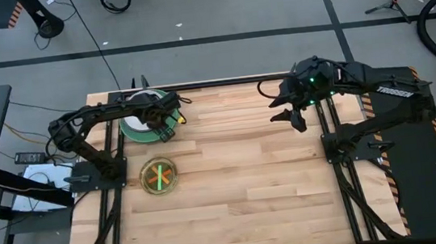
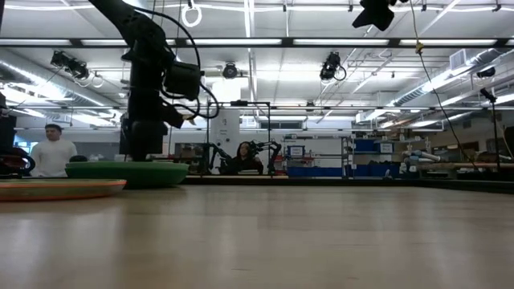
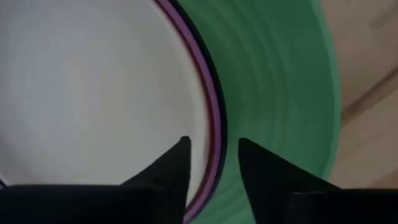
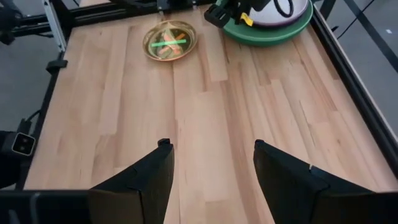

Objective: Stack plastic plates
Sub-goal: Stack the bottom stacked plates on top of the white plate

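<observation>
Left tool (image 3: 211, 152) straddles white plate (image 3: 93, 93) rim above green plate (image 3: 280, 87).

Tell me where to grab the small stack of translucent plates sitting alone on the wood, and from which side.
Grip the small stack by its rim, probably the edge facing the open table, coming down from above with one finger inside and one outside. It lies flat and low, so only the raised rim offers a hold. The left gripper is nearest, over the green plate.
</observation>
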